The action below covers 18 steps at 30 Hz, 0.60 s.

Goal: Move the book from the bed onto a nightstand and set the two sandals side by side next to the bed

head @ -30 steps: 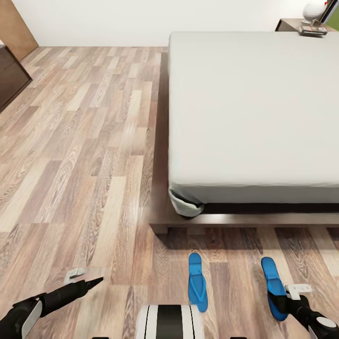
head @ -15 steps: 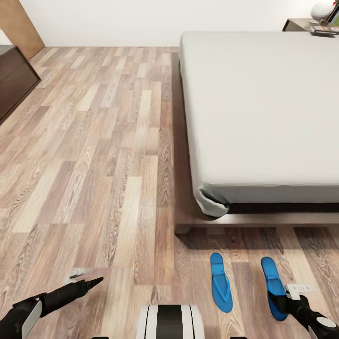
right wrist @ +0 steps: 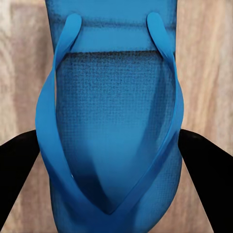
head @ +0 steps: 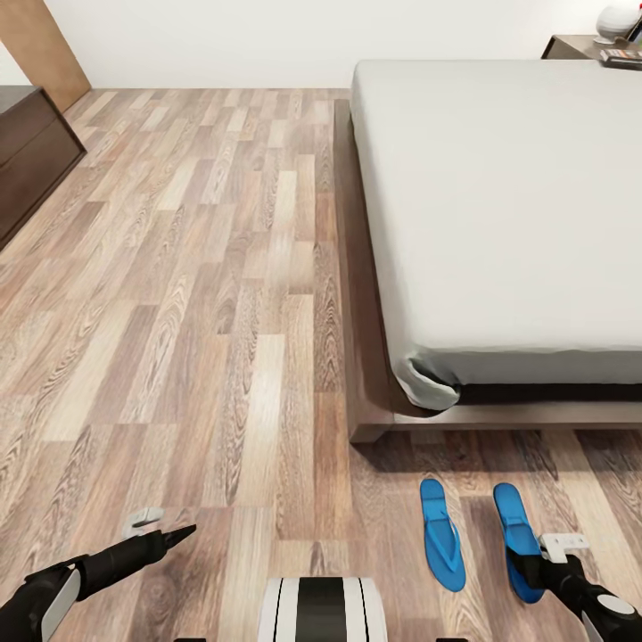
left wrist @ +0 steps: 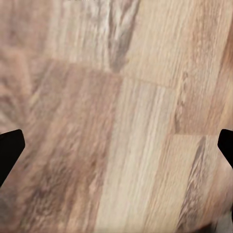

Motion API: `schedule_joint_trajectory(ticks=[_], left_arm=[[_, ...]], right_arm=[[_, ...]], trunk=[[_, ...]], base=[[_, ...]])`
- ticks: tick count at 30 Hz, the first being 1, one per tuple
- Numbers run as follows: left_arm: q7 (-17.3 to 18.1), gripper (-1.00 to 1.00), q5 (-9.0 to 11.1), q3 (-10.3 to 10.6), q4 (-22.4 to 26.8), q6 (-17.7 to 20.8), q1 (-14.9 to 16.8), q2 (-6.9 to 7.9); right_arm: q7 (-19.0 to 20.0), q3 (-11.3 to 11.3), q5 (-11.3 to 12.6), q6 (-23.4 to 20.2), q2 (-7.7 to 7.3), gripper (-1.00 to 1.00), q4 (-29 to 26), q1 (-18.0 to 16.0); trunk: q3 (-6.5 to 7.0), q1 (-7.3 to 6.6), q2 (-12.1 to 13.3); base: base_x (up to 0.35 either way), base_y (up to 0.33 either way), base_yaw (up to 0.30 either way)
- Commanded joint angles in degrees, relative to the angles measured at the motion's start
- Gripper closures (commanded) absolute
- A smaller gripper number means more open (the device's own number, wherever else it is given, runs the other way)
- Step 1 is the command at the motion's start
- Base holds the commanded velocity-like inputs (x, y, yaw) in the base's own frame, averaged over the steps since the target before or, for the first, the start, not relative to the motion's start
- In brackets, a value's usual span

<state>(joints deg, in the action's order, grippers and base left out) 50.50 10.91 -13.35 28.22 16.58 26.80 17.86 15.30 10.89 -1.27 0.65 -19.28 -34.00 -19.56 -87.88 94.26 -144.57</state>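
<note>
Gripping the right-hand bright blue flat flip-flop, the right gripper has a black finger on each side of the sole. That sandal is held just above the wood-plank floor, long axis pointing toward the low bed with whitish-grey mattress. The second blue flip-flop lies just beside it, parallel, nearer the robot's centre and within the right arm's reach. The left gripper hovers over bare planks, well apart, fingers spread wide, empty.
</note>
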Motion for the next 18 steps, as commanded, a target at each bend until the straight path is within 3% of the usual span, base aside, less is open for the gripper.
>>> schedule_joint_trajectory(ticks=[1, 15, 18], left_arm=[[0.1, -1.0, 0.3, -0.1, 0.0, 0.6, 0.0, -0.01], [-0.1, -1.0, 0.3, -0.1, 0.0, 0.5, 0.1, -0.29], [-0.1, -1.0, 0.3, -0.1, 0.0, 0.5, 0.0, -0.61]], right_arm=[[0.4, 0.3, -0.1, 0.1, 0.03, 1.0, 0.0, 0.0], [0.2, 0.3, -0.1, 0.0, 0.11, 1.0, 0.0, -0.2], [-3.5, 0.3, 0.0, 0.0, 0.16, 1.0, 0.0, -0.2]], trunk=[[-0.03, -0.01, 0.0], [-0.03, -0.01, 0.0], [-0.03, -0.01, 0.0]], base=[[0.0, 0.004, 0.0], [0.0, 0.0, 0.0], [0.0, 0.0, 0.0]])
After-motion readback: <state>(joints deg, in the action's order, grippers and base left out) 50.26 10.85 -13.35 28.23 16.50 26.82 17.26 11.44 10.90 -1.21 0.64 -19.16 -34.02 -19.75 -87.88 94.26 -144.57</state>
